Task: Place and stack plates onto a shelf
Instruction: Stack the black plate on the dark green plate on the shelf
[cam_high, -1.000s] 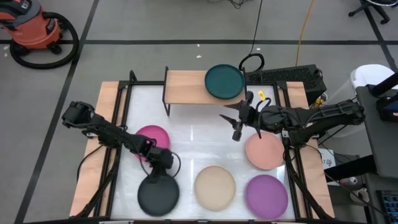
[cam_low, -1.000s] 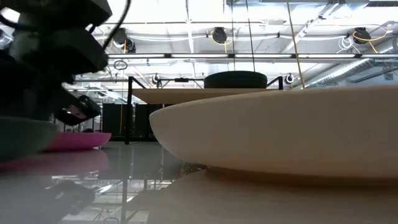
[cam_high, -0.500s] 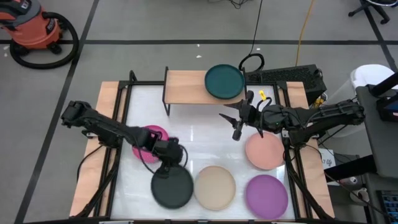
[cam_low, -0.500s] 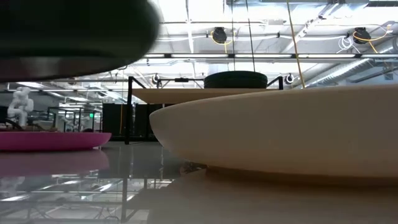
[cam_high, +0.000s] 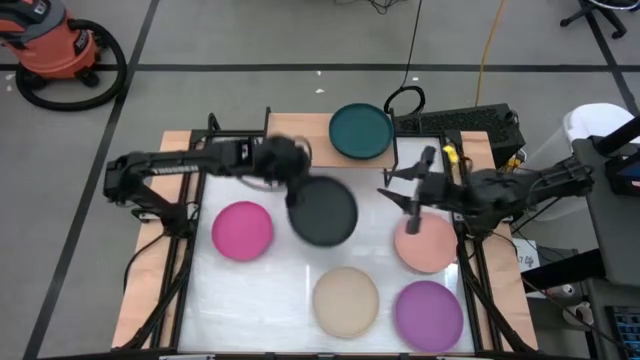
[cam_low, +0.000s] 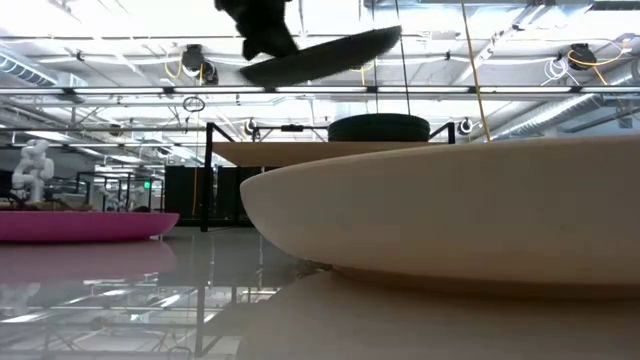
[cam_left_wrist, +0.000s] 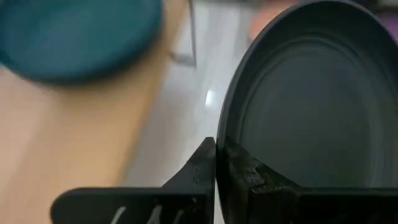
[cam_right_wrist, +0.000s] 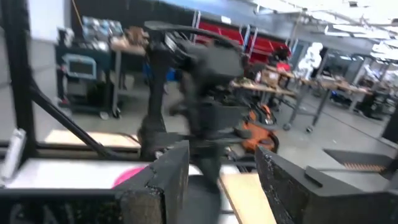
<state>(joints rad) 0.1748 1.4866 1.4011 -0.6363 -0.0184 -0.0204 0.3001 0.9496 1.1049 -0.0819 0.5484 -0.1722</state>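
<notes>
My left gripper (cam_high: 287, 170) is shut on a charcoal black plate (cam_high: 322, 208) and holds it in the air just in front of the light-wood shelf (cam_high: 298, 140). The plate also shows high in the low view (cam_low: 320, 55). A dark teal plate (cam_high: 361, 131) rests flat on the shelf's right end. My right gripper (cam_high: 398, 196) is open and empty above the table, beside the salmon pink plate (cam_high: 425, 243). Magenta (cam_high: 241, 230), beige (cam_high: 346, 300) and purple (cam_high: 428, 313) plates lie flat on the white table. My left gripper pinches the charcoal plate's rim (cam_left_wrist: 221, 146) between its two fingers, one finger on the plate's hollow upper face and one on its outer side. The plate is lifted clear of the table and tilted, its free edge (cam_low: 390, 36) higher than the held edge.
The shelf's left half (cam_high: 290, 135) is bare wood. Black metal frame rails (cam_high: 205, 150) run along the table's left and right sides. The beige plate (cam_low: 450, 210) fills the low view's foreground.
My left gripper has lifted the charcoal plate off the table's near left part, carried it up and toward the far edge, and now holds it tilted in front of the shelf. My right gripper has shifted a little toward the table's right edge.
</notes>
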